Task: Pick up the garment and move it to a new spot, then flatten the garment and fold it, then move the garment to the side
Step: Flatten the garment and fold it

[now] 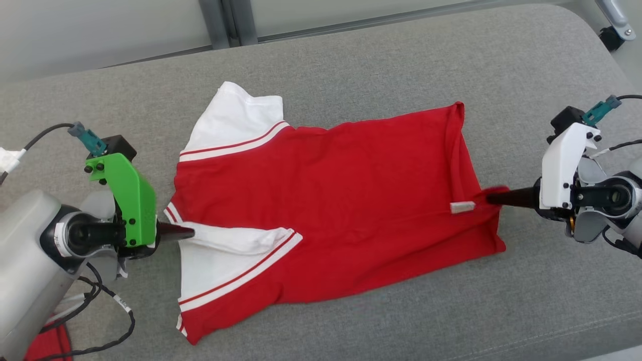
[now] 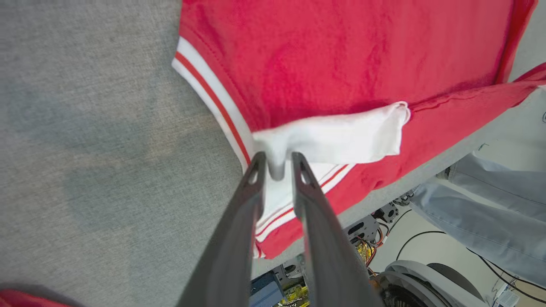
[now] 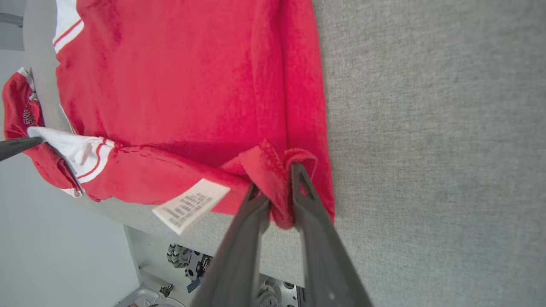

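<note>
- shirt (image 1: pixel 331 190): red, white sleeves with red-stripe trim, spread on grey bench (image 1: pixel 351 60), sleeves left, hem right
- near side folded over the body, near sleeve (image 1: pixel 225 255) on top
- white label (image 1: pixel 462 207) by hem

A: Left gripper (image 2: pixel 278 161), condition?

B: Two dark fingers rise from the bottom edge. A bunched white sleeve fold (image 2: pixel 341 136) sits between the tips, with a gap beside it.

A: Garment (image 2: pixel 341 55), position?

B: The red body lies on the grey cushion (image 2: pixel 85 128). Its striped trim runs diagonally down to the fingers.

A: Beyond the cushion edge?

B: Cables and circuit boards (image 2: pixel 362 232); pale blue fabric (image 2: pixel 490 200) at right.
</note>
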Available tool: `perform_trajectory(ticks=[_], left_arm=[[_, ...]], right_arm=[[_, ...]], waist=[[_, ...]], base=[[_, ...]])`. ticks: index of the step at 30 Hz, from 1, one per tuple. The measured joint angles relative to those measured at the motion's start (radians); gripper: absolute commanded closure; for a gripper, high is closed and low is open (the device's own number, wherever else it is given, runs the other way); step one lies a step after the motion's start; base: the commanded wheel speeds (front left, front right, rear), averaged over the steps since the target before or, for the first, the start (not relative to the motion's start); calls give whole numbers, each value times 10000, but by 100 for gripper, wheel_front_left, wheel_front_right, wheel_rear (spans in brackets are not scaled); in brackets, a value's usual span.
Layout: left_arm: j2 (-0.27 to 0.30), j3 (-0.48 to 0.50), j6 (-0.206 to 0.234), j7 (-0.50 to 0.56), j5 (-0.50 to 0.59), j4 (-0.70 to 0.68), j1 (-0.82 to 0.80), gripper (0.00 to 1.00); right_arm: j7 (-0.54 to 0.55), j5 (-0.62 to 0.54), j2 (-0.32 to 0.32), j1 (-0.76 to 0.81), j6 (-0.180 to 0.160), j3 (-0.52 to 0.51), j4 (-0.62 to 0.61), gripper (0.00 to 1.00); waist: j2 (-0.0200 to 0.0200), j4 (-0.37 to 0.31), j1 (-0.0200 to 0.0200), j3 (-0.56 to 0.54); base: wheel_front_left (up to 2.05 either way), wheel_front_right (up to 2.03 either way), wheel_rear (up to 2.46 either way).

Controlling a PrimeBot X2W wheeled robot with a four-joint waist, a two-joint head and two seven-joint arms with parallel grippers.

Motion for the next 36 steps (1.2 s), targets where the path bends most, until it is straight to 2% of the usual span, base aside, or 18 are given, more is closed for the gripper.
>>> perform_trajectory(ticks=[5,7,9,12,14,17,20,21,25,28,31,34,36], left_arm=[[-201,42,-859,-915,447,301,-44,0],[-242,132,-1223,-1749,892,228,-43,0],[-209,259,-1396,-2663,1212,113,23,0],[-102,430,-1407,-4305,1971,-276,435,0],[54,523,-1170,-5448,2554,-581,793,0],[222,792,-508,-7264,3246,-1181,1548,0],[372,1126,387,-9035,3914,-1941,2344,0],[416,1206,660,-9448,4025,-2146,2577,0],[529,1657,1739,-11070,4360,-3143,3694,0],[479,2148,2389,-11515,4627,-3758,4564,0],[144,2880,2782,-11605,5047,-4217,5507,0],[-568,3841,2865,-11624,5923,-4635,6519,0],[-1005,4230,2717,-11630,6424,-4683,7259,0]], right_arm=[[-1553,-291,-56,20,-6,-270,562,0],[-2585,-291,-44,41,-6,-635,451,0],[-3902,-602,-56,172,-4,-897,94,0],[-5712,-1124,-238,709,-4,-1122,-504,0],[-6924,-1453,-328,1077,-4,-1306,-834,0],[-8565,-1871,-487,1708,-2,-1538,-915,0],[-9158,-2353,-470,2364,-4,-2205,-794,0],[-9166,-2621,-385,2526,-4,-2650,-807,0],[-9210,-4757,249,3796,-2,-5676,-1233,0],[-9206,-6500,1124,5731,-4,-7409,-1779,0],[-9208,-7775,1896,7357,-4,-8842,-2489,0],[-9208,-8730,2629,8798,-2,-9664,-2976,0],[-9208,-9168,2947,9419,-4,-10013,-3150,0]], waist=[[0,158,0,-264],[0,230,0,-444],[0,301,0,-649],[0,384,0,-953],[0,427,0,-1146],[0,474,0,-1435],[0,504,0,-1705],[0,509,0,-1770],[0,533,0,-1995],[0,574,0,-2090],[0,656,0,-2127],[0,744,0,-2137],[0,790,0,-2118]], base=[[0,0,0],[0,0,0],[0,0,0],[0,0,0],[0,0,0],[0,0,0],[0,0,0],[0,0,0],[0,0,0],[0,0,0],[0,0,0],[0,0,0],[0,0,0]])
